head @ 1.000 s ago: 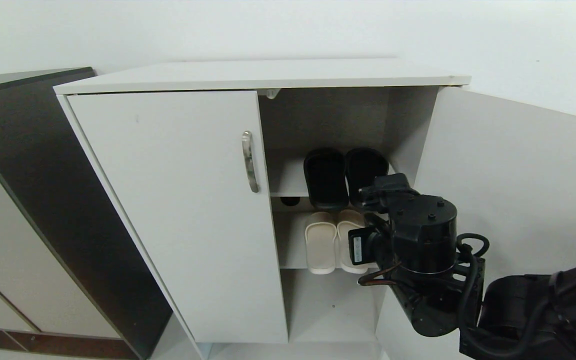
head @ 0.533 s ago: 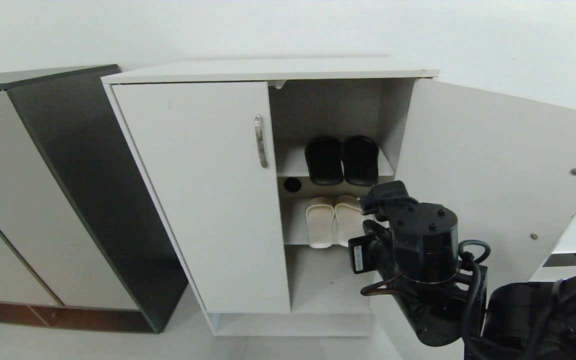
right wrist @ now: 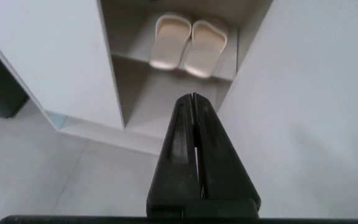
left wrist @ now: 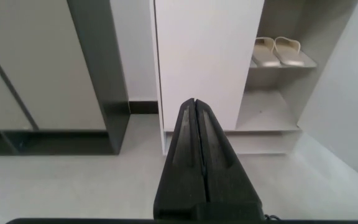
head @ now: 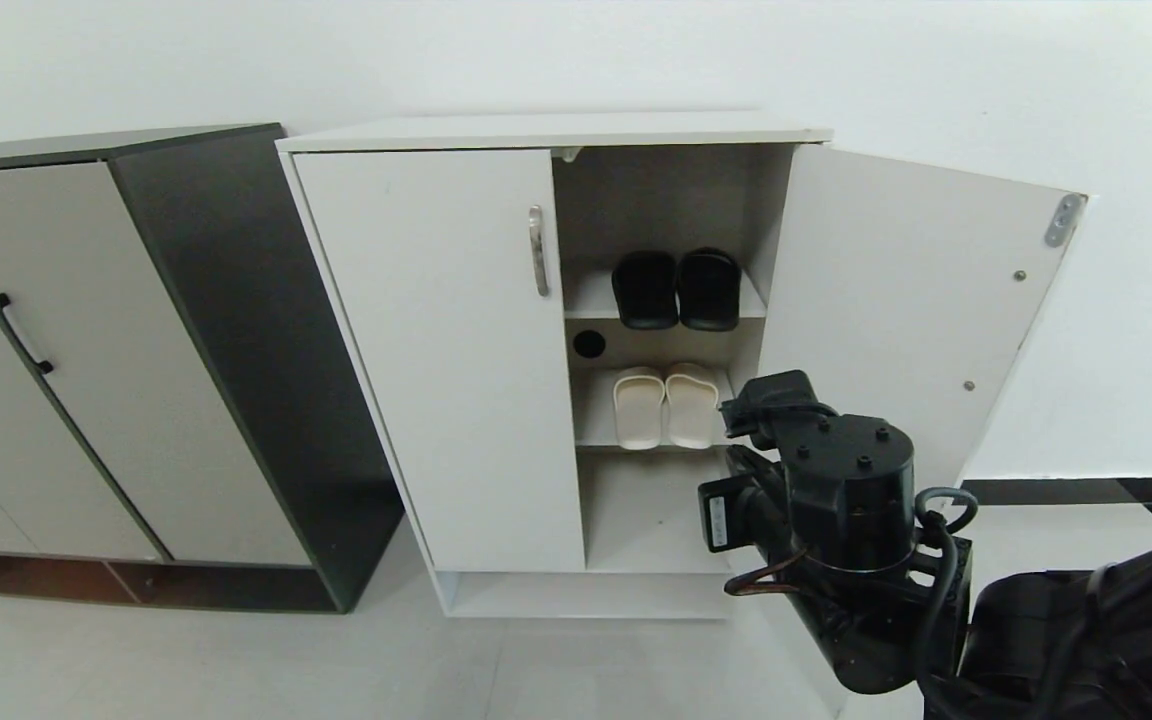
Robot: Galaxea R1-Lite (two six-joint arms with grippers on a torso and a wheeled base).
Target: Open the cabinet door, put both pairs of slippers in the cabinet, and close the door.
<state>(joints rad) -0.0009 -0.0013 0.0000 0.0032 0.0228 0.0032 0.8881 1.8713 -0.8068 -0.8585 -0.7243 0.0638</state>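
Observation:
The white cabinet (head: 546, 131) stands against the wall with its right door (head: 896, 300) swung wide open and its left door (head: 436, 350) closed. A black pair of slippers (head: 677, 290) sits on the upper shelf. On the shelf below lies a white pair (head: 666, 407), toes inward, seen too in the wrist views (left wrist: 283, 51) (right wrist: 188, 40). My right arm (head: 846, 500) hangs in front of the open door's lower part. The right gripper (right wrist: 194, 99) is shut and empty, aimed toward the bottom compartment. My left gripper (left wrist: 195, 102) is shut and empty, out in front of the closed door.
A dark grey cabinet (head: 186, 350) with a light door stands on the left, a little apart from the white one. The closed door carries a metal handle (head: 537, 250). Pale floor (head: 236, 660) spreads in front of both cabinets. The open door (right wrist: 316, 93) is close beside my right gripper.
The whole head view has pulled back: the cabinet now looks smaller and farther, and floor shows before it. Slippers and doors stay as they were; my right arm holds its place in view.

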